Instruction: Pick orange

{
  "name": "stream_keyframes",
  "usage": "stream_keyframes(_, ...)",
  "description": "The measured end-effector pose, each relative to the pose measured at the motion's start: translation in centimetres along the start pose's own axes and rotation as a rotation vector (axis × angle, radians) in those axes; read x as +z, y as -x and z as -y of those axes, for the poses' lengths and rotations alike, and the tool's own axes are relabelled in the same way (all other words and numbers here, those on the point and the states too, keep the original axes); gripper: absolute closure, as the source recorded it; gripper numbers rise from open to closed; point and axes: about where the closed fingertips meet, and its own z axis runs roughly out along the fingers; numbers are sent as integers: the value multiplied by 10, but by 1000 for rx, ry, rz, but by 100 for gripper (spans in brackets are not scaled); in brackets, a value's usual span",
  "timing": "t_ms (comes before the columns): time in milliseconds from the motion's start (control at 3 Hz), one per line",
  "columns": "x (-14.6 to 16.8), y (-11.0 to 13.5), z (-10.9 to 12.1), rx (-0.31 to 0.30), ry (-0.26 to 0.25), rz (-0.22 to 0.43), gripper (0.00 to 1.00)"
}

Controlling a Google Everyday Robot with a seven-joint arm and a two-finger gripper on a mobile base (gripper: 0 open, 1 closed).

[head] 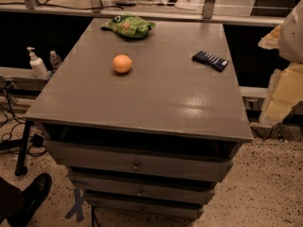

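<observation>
The orange (122,63) is a small round orange fruit. It rests on the grey top of the drawer cabinet (156,93), left of centre and towards the back. My gripper (284,74) shows as a pale cream and yellow shape at the right edge of the view, beyond the cabinet's right side and well apart from the orange. Part of it is cut off by the frame edge.
A green snack bag (128,25) lies at the back of the cabinet top. A dark blue flat packet (210,60) lies at the right. A white pump bottle (36,64) stands on a ledge to the left. A person's black shoe (28,195) is on the floor at bottom left.
</observation>
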Motion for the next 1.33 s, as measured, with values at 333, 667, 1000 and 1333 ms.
stream_keyframes(333,0,4,1,-1,-9,10,0)
stream_keyframes(667,13,32,10,1,-11,80,0)
stream_keyframes(1000,34,71,22,46,9,202,0)
stream_keyframes(1333,63,105,28,108,49,363,0)
